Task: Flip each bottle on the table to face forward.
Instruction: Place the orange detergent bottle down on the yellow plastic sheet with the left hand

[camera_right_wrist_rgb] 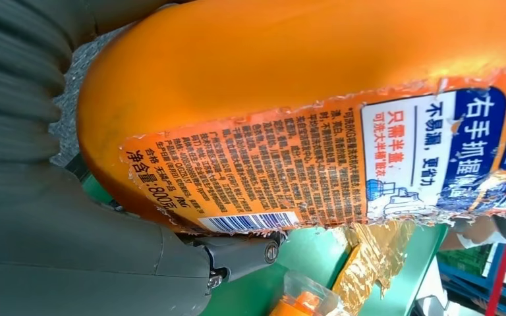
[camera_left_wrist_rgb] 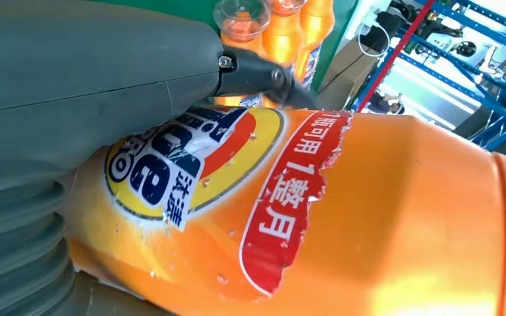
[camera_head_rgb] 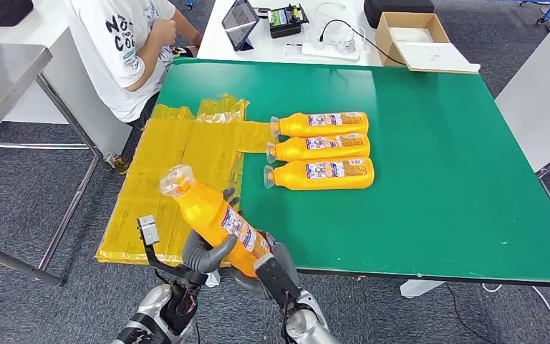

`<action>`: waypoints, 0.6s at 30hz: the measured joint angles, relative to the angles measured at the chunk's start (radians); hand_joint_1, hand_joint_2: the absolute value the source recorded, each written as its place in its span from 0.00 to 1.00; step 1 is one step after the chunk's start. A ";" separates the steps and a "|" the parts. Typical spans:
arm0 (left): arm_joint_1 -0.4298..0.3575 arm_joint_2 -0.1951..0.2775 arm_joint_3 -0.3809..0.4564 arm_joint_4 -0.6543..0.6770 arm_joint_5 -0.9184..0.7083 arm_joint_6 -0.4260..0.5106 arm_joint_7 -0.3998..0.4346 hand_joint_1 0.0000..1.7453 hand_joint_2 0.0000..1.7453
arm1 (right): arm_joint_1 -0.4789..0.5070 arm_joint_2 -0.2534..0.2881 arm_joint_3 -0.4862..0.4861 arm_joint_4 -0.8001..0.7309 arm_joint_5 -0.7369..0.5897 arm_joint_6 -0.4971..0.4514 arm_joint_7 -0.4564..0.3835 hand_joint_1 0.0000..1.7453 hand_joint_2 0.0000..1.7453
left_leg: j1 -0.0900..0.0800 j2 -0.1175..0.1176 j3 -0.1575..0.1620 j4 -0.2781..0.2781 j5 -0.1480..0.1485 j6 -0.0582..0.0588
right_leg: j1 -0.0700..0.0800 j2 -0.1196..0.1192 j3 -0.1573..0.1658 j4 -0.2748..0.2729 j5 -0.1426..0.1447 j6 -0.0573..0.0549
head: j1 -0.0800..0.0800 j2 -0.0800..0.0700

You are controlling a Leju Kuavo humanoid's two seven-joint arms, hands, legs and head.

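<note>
Orange bottle lower left of frame, lifted off table edge | my left hand clasps its middle and right hand its base | seems rigid, glossy, likely slippery; grip over torn label, not neck

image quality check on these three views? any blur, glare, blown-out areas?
Head view: sharp, even light, soft shadows under the three lying bottles. Left wrist view: held bottle fills the frame with a glossy highlight near its lower edge; label crisp, the shelving behind blown out and soft. Right wrist view: small print on the back label readable, left hand and right hand covers slightly soft.
</note>
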 joint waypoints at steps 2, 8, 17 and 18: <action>0.004 0.000 0.002 -0.002 0.023 -0.006 0.009 1.00 1.00 | -0.004 0.000 0.003 0.005 0.003 0.000 0.001 1.00 1.00 | 0.000 0.000 0.000 0.000 0.000 0.000 | 0.000 0.000 0.000 0.000 0.000 0.000 | 0.000 0.000; 0.008 0.000 0.010 -0.002 0.015 -0.008 0.008 1.00 1.00 | -0.008 0.001 0.007 0.014 0.010 -0.001 0.007 1.00 1.00 | 0.000 0.000 0.000 0.000 0.000 0.000 | 0.000 0.000 0.000 0.000 0.000 0.000 | 0.000 0.000; 0.009 0.000 0.014 -0.002 -0.039 0.009 -0.009 1.00 1.00 | -0.011 0.001 0.012 0.022 0.014 -0.010 0.009 0.32 1.00 | 0.000 0.000 0.000 0.000 0.000 0.000 | 0.000 0.000 0.000 0.000 0.000 0.000 | 0.000 0.000; 0.008 0.000 0.014 -0.003 -0.051 0.016 -0.013 1.00 1.00 | -0.011 0.001 0.012 0.023 0.014 -0.011 0.009 0.09 1.00 | 0.000 0.000 0.000 0.000 0.000 0.000 | 0.000 0.000 0.000 0.000 0.000 0.000 | 0.000 0.000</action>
